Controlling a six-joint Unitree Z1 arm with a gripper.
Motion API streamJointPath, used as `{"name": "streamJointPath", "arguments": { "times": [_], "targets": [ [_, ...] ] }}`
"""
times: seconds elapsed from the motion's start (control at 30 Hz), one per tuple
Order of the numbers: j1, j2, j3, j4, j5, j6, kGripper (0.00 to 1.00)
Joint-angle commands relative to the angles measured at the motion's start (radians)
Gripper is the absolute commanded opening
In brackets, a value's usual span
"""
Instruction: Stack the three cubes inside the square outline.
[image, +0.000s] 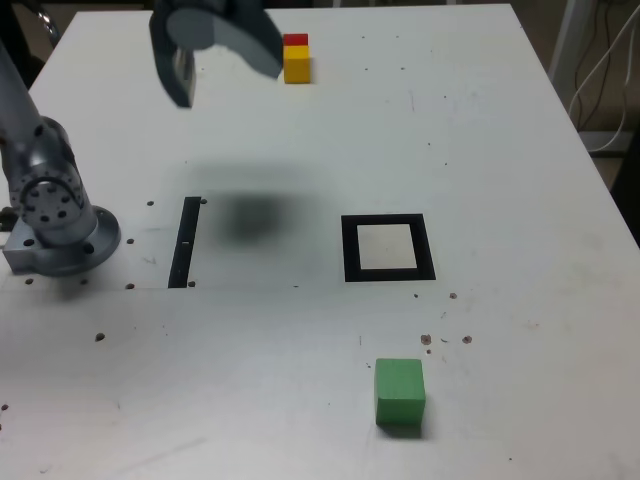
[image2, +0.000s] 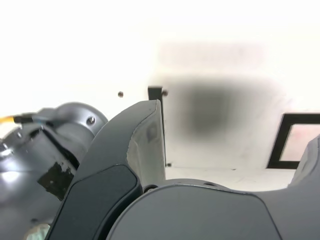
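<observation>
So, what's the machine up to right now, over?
Tool raised, open, empty. Red cube behind yellow cube, far side; green cube near. Square outline empty. Nothing in the way.

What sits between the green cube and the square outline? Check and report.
Nothing visible. In the exterior view only bare table separates the green cube from the square outline; the end effector hangs far off.
</observation>
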Motion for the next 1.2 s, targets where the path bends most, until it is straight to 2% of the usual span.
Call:
{"name": "streamJointPath", "arguments": {
  "times": [0.0,0.27,0.5,0.63,0.93,1.17],
  "targets": [
    [0.032,0.027,-0.035,0.019,0.004,0.03,0.99],
    [0.189,0.158,-0.181,0.061,0.012,0.164,0.99],
    [0.332,0.26,-0.326,0.067,0.065,0.281,0.99],
    [0.386,0.339,-0.424,0.07,0.083,0.341,0.99],
    [0.492,0.48,-0.612,0.082,0.088,0.458,0.96],
    [0.545,0.644,-0.804,0.124,0.107,0.509,0.95]
  ]
}}
